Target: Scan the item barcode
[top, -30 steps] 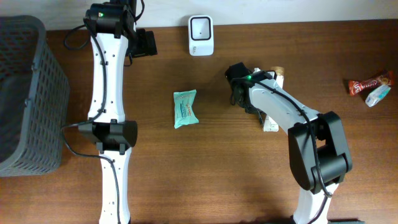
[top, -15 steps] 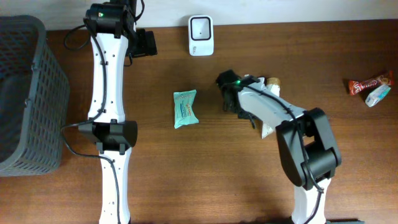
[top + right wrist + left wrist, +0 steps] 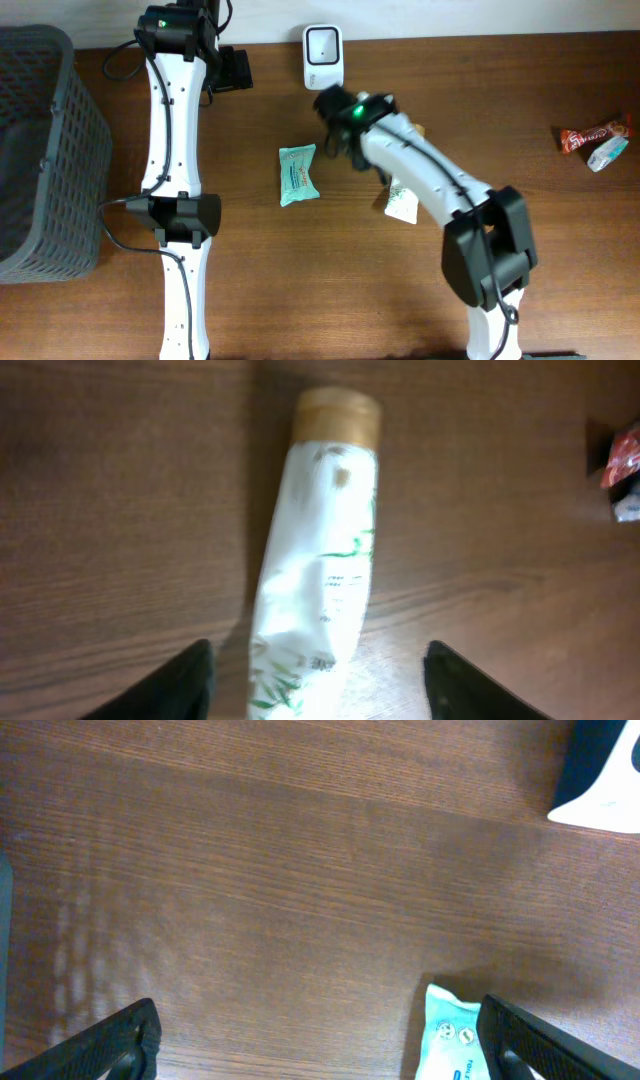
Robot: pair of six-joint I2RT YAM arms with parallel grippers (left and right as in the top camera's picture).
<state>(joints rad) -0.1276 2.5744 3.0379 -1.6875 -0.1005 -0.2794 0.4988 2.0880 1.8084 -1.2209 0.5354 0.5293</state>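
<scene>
Far left, the grey basket (image 3: 40, 150) is untouched. My left gripper (image 3: 320, 1035) is parked at the back of the table, jaws spread wide and empty, same as a second ago; its camera catches a corner of the teal packet (image 3: 450, 1045) and the edge of the scanner (image 3: 600, 780). The teal packet (image 3: 297, 175) lies flat mid-table and hasn't moved. The white scanner (image 3: 323, 57) stands at the back edge, just right of it. The change is all on the right arm. A second ago it was clamped shut over the white tube; now it has swung left toward the scanner. The right gripper (image 3: 320, 680) has its jaws spread, fingers either side of the tube (image 3: 320, 550) and not touching it. So the tube (image 3: 402, 200) is let go. It has slid left and now lies flat on the wood, brown cap toward the back, right of the packet and in front of the scanner. My read: a release, either tube done or a regrip, can't tell which. Two snack packs (image 3: 595, 140) sit far right, side by side.
</scene>
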